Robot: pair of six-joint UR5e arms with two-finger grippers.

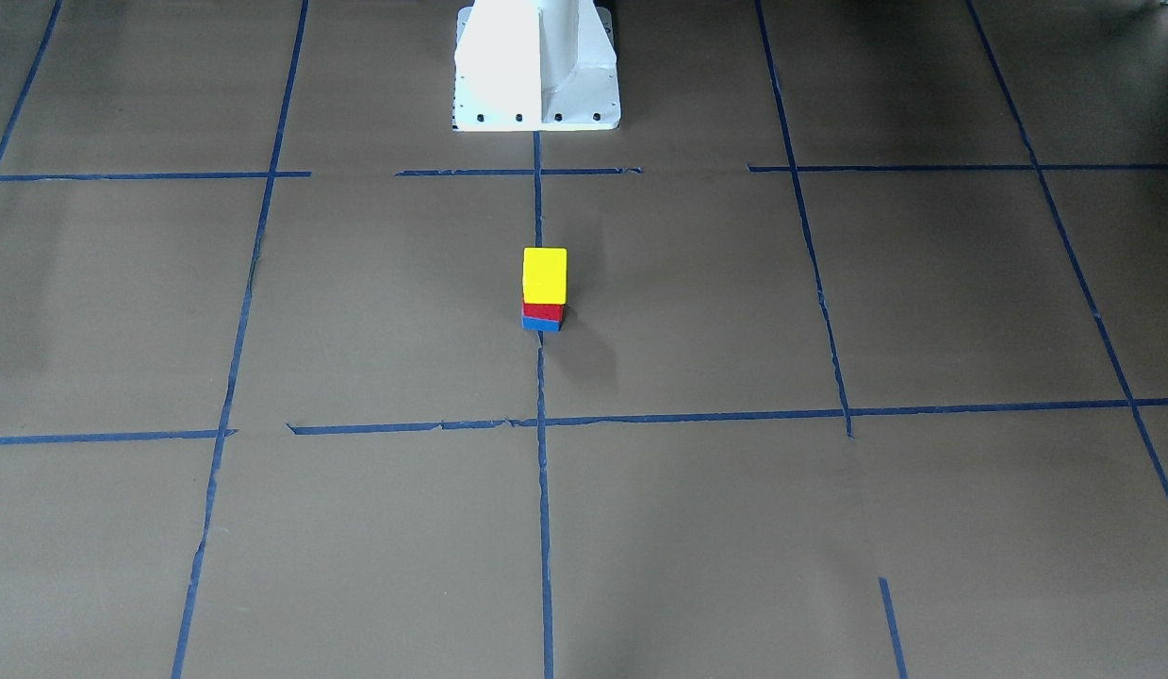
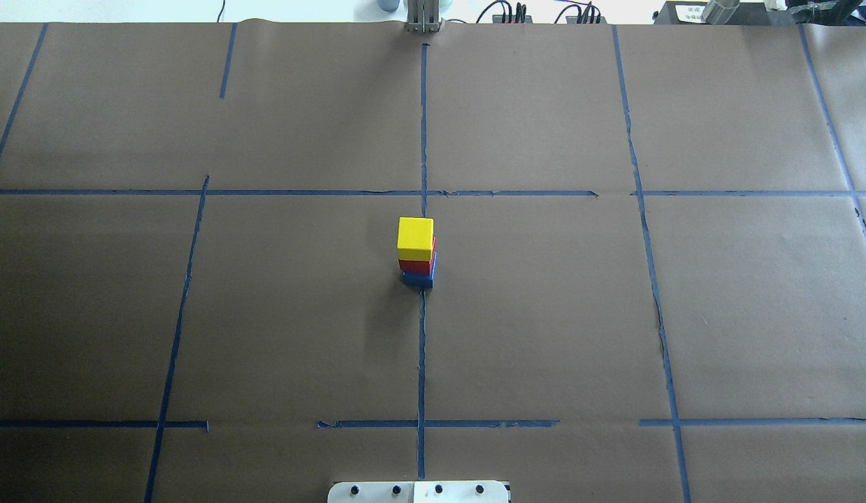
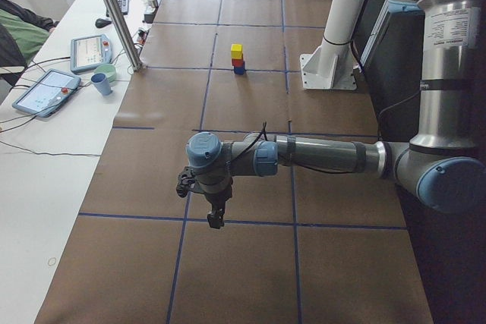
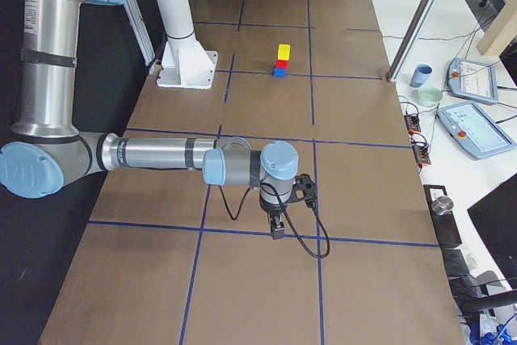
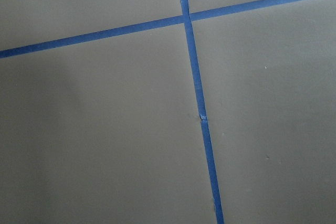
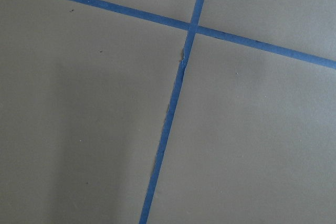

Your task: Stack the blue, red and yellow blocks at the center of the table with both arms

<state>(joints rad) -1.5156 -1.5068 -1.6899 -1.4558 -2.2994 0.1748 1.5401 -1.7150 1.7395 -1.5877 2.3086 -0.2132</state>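
Note:
A stack stands at the table's centre: the blue block (image 2: 418, 280) at the bottom, the red block (image 2: 416, 265) on it, the yellow block (image 2: 414, 237) on top. It also shows in the front view with the yellow block (image 1: 544, 274), red block (image 1: 542, 311) and blue block (image 1: 540, 323). My left gripper (image 3: 216, 220) hangs over the table's left end, far from the stack. My right gripper (image 4: 276, 229) hangs over the right end, also far away. Both show only in the side views, so I cannot tell whether they are open or shut.
The robot's white base (image 1: 536, 66) stands behind the stack. Blue tape lines (image 2: 421, 349) grid the brown table. Tablets (image 3: 44, 91) and cups (image 3: 100, 83) lie on the side desk beyond a metal post (image 3: 114, 13). Both wrist views show only paper and tape.

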